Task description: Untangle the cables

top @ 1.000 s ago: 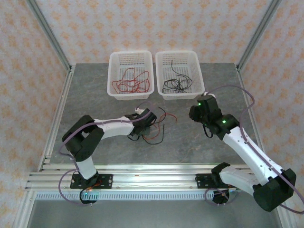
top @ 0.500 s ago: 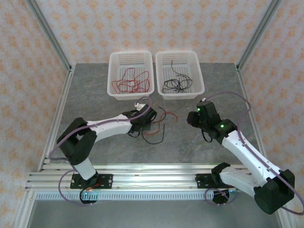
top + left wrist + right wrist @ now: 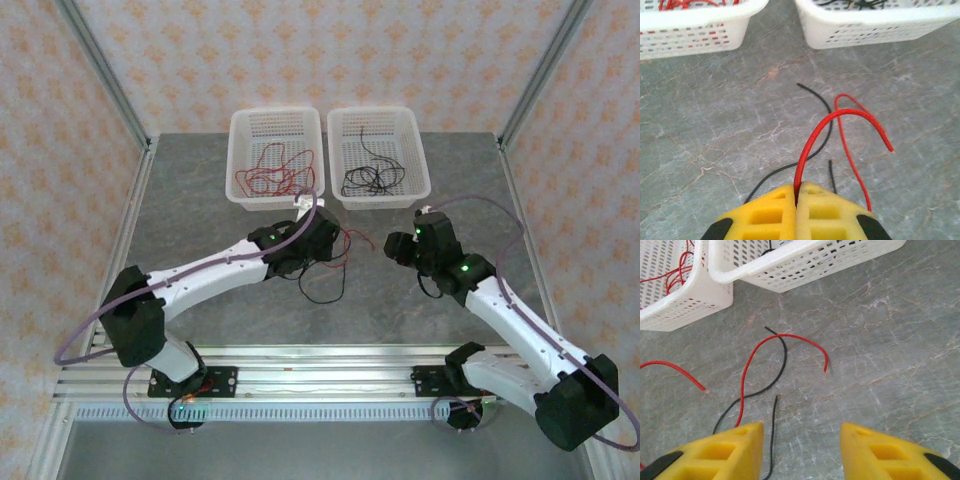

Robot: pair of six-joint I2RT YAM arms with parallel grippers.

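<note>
Left claw point(image 3: 796, 194) reached farther forward, clamping red cable point(image 3: 840, 113)

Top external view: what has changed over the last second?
The left gripper reached farther from its base, toward the baskets, and is shut on a red cable. The right gripper, open, shifted slightly left toward the black cable. Baskets and their contents stayed put.
</note>
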